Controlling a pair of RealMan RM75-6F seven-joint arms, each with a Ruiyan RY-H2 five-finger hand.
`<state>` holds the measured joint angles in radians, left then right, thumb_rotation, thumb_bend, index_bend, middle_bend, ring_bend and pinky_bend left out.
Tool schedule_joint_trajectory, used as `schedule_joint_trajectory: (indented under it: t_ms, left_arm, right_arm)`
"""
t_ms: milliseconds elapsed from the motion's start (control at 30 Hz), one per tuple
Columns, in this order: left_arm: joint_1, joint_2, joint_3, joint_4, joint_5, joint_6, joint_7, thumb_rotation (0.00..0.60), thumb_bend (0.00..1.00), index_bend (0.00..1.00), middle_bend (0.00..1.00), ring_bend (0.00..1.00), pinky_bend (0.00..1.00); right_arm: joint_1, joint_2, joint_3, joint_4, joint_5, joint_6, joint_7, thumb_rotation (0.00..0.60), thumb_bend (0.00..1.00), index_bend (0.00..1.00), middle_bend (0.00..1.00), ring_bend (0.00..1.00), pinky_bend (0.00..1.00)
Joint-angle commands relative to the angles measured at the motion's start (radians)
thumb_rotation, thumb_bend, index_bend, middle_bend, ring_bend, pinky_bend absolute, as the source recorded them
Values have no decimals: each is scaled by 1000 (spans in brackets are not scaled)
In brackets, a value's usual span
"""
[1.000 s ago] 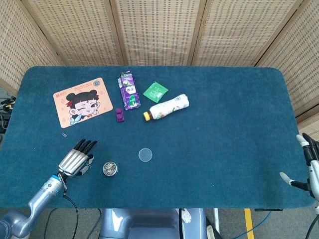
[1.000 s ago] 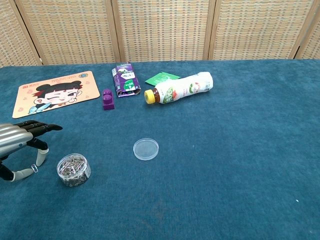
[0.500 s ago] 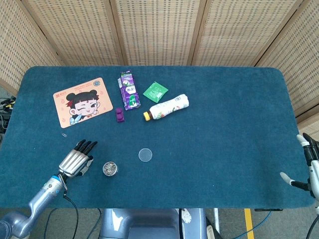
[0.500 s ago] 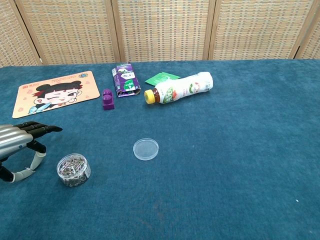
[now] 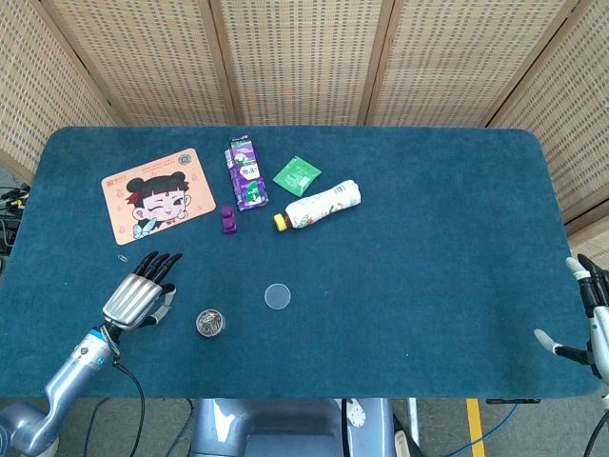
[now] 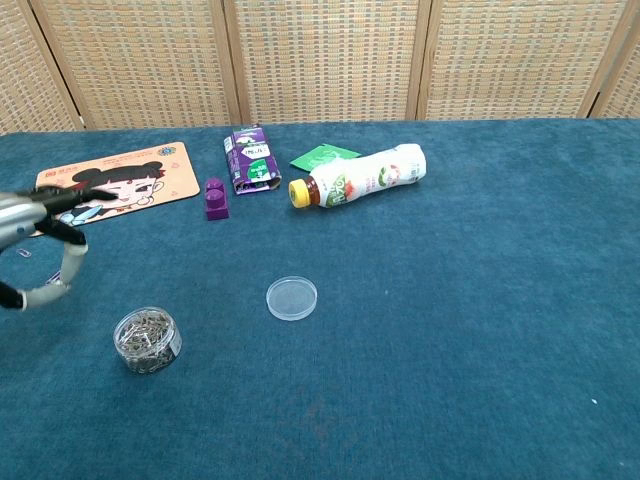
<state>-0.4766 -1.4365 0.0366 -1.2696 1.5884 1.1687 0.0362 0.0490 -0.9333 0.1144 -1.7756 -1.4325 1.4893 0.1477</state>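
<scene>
Now raised and drawn back a little toward the robot's left, the left hand, compared with a second ago when it lay lower and just beside the jar of paper clips; fingers spread apart and holding nothing, hovering above the cloth near that jar but apart from it. Everything else unmoved since then. At the right edge of the table, the right hand, only partly in the head view, fingers apart and empty as far as can be seen. Jar standing upright near the front left of the table, with its clear round lid lying flat just to its right. Underneath, a dark blue cloth-covered table; behind, woven cane screens in wooden frames. Counted on the cloth: one jar, one lid, one cartoon mat at the far left, one purple carton lying flat, one small purple block just before it, one green packet, one bottle on its side with a yellow cap, one loose paper clip near the left hand.
</scene>
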Motion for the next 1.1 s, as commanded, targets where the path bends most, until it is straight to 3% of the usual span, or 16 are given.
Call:
schedule_joint_trajectory:
  t_ms: [33, 267, 667, 733, 867, 933, 1100]
  left_arm:
    - [-15, 46, -25, -78, 14, 21, 8, 600, 474, 685, 0, 0, 0]
    - [-49, -3, -14, -133, -7, -74, 100, 600, 474, 685, 0, 0, 0]
    - [-51, -49, 3, -116, -6, -90, 117, 600, 476, 675, 0, 0, 0]
    - [-50, -51, 2, -114, -10, -88, 115, 600, 453, 537, 0, 0, 0]
    - [-49, -39, 9, -123, 7, -73, 56, 600, 212, 71, 0, 0, 0]
    - [-48, -29, 11, -127, 25, -52, 20, 600, 149, 5, 0, 0, 0]
    - [-23, 58, -7, -182, 72, 78, -80, 600, 70, 0, 0, 0, 0]
  right_arm:
    - [-1, 0, 0, 0, 1, 1, 1, 600, 0, 0, 0, 0, 0]
    - [-1, 2, 2, 2, 3, 1, 7, 600, 0, 0, 0, 0, 0]
    - [0, 3, 4, 5, 6, -1, 11, 600, 0, 0, 0, 0, 0]
    - [0, 3, 3, 4, 6, -2, 10, 600, 0, 0, 0, 0, 0]
    - [1, 1, 3, 2, 4, -1, 6, 600, 0, 0, 0, 0, 0]
    - [1, 1, 3, 2, 4, -2, 6, 600, 0, 0, 0, 0, 0]
    - [2, 1, 4, 1, 5, -2, 5, 600, 0, 0, 0, 0, 0]
